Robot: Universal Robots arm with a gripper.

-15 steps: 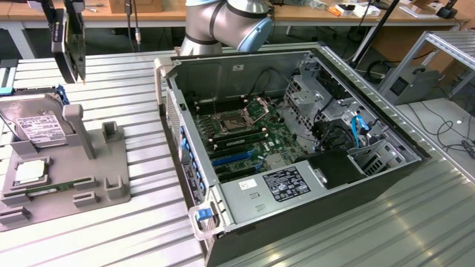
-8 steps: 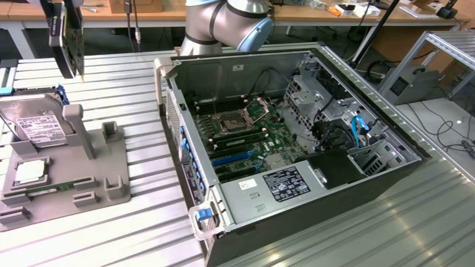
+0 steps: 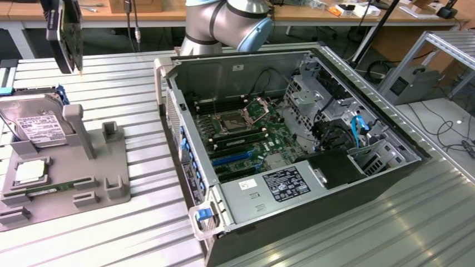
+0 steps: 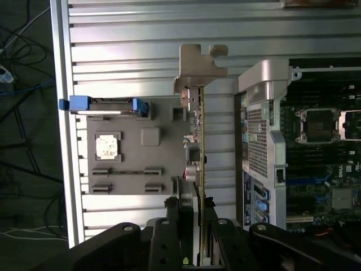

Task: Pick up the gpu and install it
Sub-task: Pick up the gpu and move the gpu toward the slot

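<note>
The claw (image 4: 197, 212) is pinched shut on the gpu (image 4: 197, 141), with one finger pressed on each flat side. The card sticks out from it edge-on, and its silver bracket is at the far end. In the exterior view the gpu is up in the air over the desk (image 3: 111, 233), at about ten o'clock from the open computer case (image 3: 237, 69). At about nine o'clock from the case sits a grey holder tray (image 3: 55, 167) with a hard drive (image 3: 33, 122) in it.
</note>
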